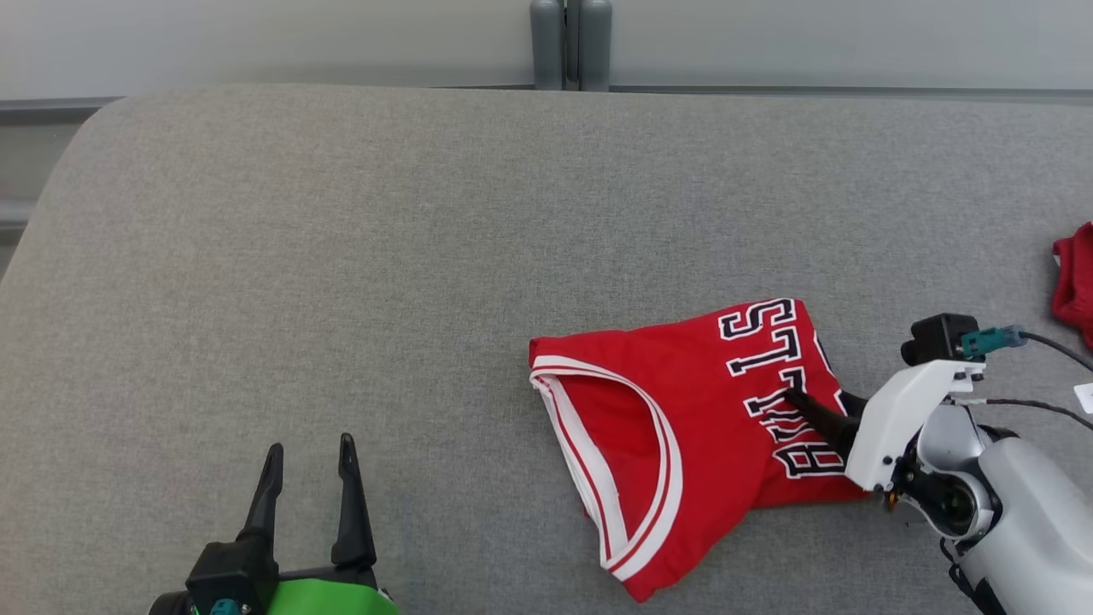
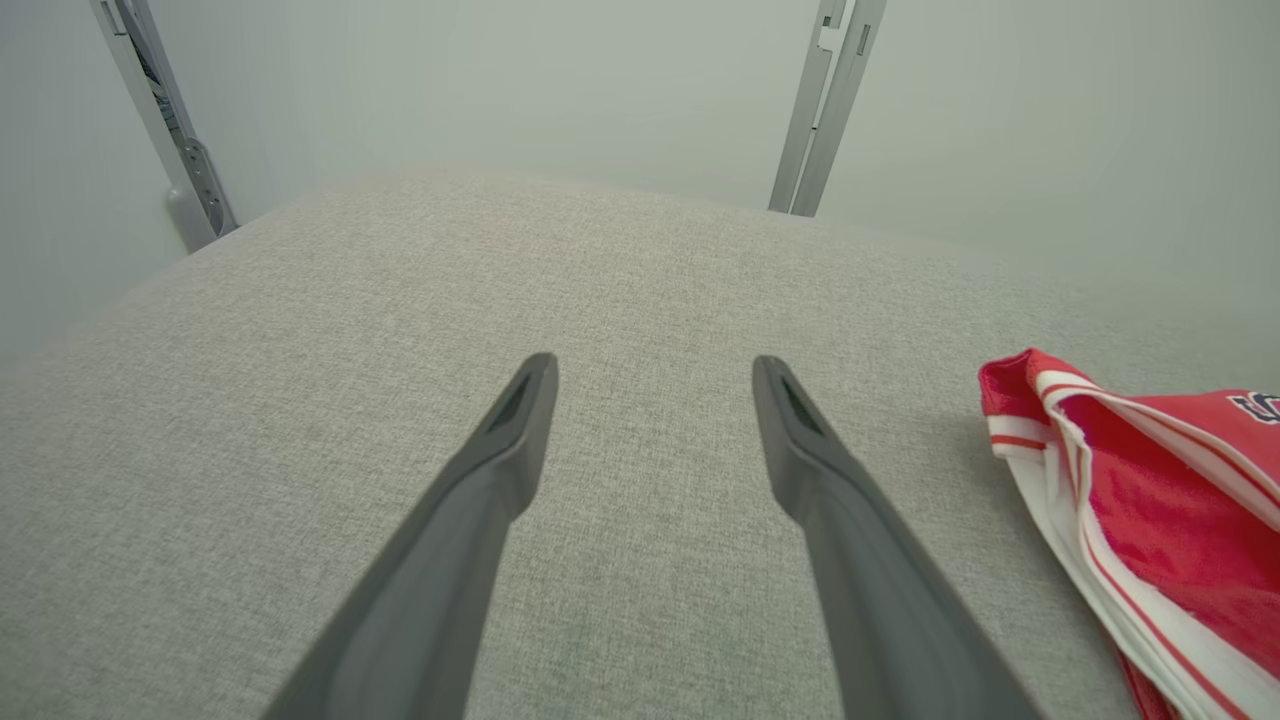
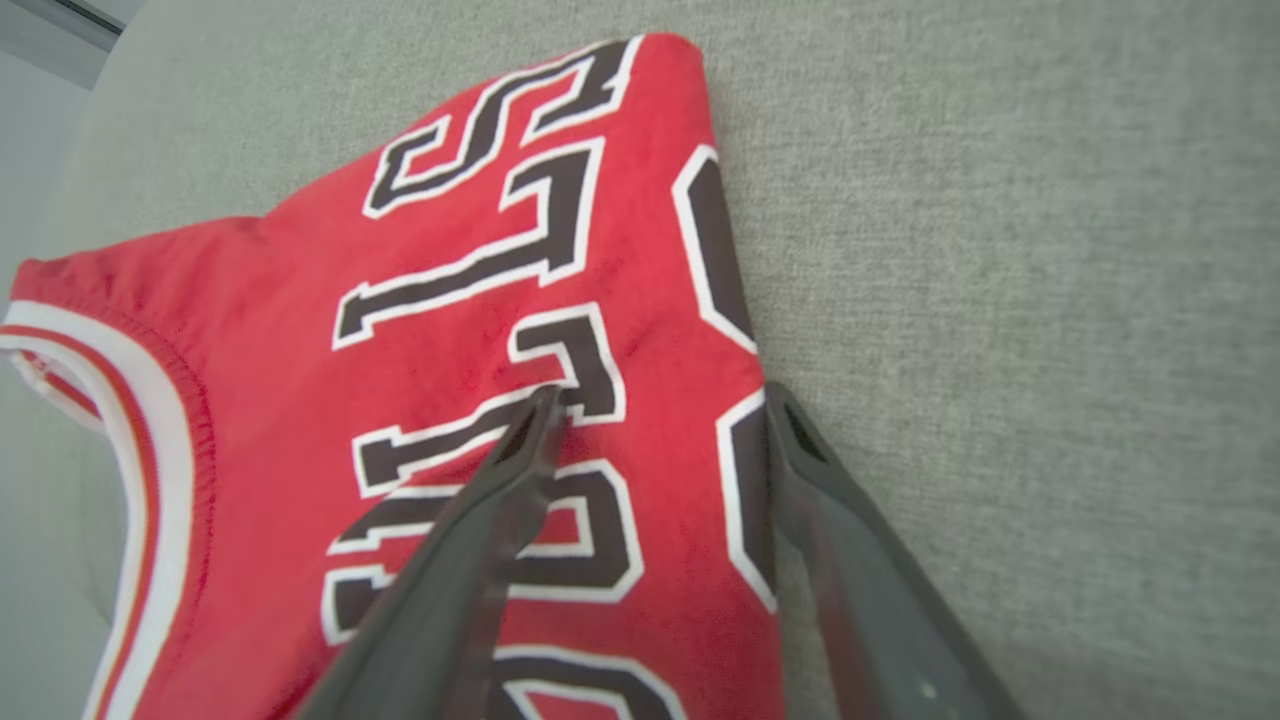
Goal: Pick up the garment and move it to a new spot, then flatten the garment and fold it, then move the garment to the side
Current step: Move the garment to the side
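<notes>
Left tool (image 1: 310, 442), nearest in the head view, sat at the lower left with its two fingers spread wide and nothing between them, probably parked clear of the work. One red jersey (image 1: 683, 410) lay folded on the grey tabletop (image 1: 341, 213), right of centre, lettering up. The right tool (image 1: 820, 400) reached onto its right-hand part. One other red cloth (image 1: 1074, 282) showed at the far right edge, well apart.

The left wrist view had those spread, empty fingers (image 2: 480, 500) pointing over bare tabletop, the jersey off to their right.

The right wrist view showed the right tool open and gripping nothing. One finger lay over the lettering, the other just beside the folded edge, likely placed to pinch that edge and drag the jersey aside. That made two tools, one jersey and one other cloth.
</notes>
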{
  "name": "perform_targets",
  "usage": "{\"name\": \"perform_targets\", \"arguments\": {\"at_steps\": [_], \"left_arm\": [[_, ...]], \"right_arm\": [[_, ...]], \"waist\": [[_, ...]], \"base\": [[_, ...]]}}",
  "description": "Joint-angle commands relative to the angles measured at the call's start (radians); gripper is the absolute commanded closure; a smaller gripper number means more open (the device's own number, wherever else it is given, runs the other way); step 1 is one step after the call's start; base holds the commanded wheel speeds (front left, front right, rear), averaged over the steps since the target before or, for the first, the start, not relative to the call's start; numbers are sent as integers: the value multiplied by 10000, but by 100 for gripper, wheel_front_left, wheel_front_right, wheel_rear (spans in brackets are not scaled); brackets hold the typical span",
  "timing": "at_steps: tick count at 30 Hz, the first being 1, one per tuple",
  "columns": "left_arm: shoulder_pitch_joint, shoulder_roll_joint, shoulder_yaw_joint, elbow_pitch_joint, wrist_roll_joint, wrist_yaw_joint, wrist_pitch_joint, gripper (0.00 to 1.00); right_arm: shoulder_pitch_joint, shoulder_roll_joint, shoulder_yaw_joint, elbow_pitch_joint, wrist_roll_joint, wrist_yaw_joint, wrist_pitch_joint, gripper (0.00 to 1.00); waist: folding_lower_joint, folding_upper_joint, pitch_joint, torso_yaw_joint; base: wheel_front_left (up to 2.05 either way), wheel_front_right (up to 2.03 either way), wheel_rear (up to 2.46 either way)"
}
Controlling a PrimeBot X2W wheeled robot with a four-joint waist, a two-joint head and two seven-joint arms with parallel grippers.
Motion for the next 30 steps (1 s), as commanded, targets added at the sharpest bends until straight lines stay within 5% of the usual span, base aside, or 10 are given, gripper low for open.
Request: {"name": "perform_targets", "arguments": {"at_steps": [1, 8, 17, 27, 28, 30], "left_arm": [[-148, 26, 73, -14, -86, 60, -28, 0], [-301, 24, 131, -134, -131, 78, -28, 0], [-1339, 27, -36, -211, 232, -144, -28, 0], [-1565, 29, -74, -31, 528, -265, -28, 0], [-1531, 27, -71, 1, 561, -270, -28, 0], [-1478, 27, -60, 48, 569, -297, -28, 0]], "right_arm": [[-239, -84, -45, 82, 276, 0, -50, 100], [-1848, -1402, -405, -243, 706, -3, -514, 100], [-3730, -3651, -1566, -741, 640, 0, 799, 100], [-3988, -4187, -3108, 135, -526, -1, 403, 100], [-3955, -4228, -3244, 307, -824, 0, 211, 93], [-3936, -4204, -3528, 685, -1360, -1, -171, 0]], "waist": [[0, 0, 193, 107], [0, 0, 550, -1061], [0, 0, 1799, -2010], [0, 0, 2305, -2210], [0, 0, 2310, -2219], [0, 0, 2298, -2238]], "base": [[0, 0, 0], [0, 0, 0], [0, 0, 0], [0, 0, 0], [0, 0, 0], [0, 0, 0]]}}
